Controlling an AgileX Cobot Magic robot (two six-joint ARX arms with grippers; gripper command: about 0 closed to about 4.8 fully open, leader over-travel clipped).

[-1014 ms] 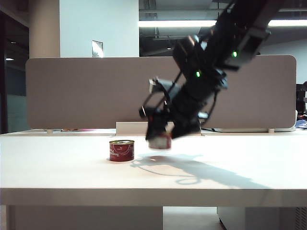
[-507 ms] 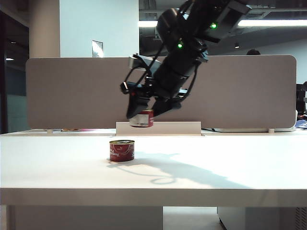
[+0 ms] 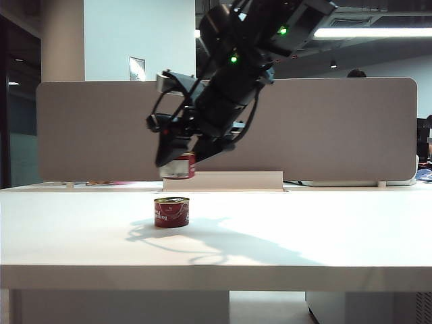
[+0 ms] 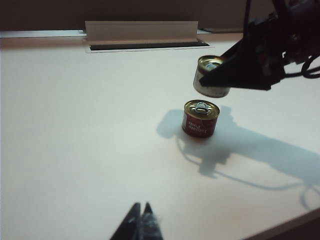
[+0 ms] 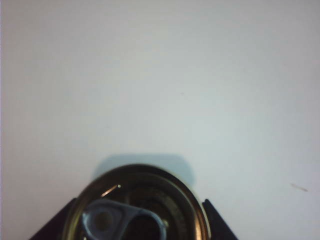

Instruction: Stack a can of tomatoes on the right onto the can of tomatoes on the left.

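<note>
held can (image 5: 137, 210) cut off, blurred

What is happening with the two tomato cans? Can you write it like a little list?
held can: in the air, above the table can, not touching it
table can: upright on the white table
right gripper: shut on the held can
left gripper: low over the table, shut, holding nothing
stacked: not yet
</note>
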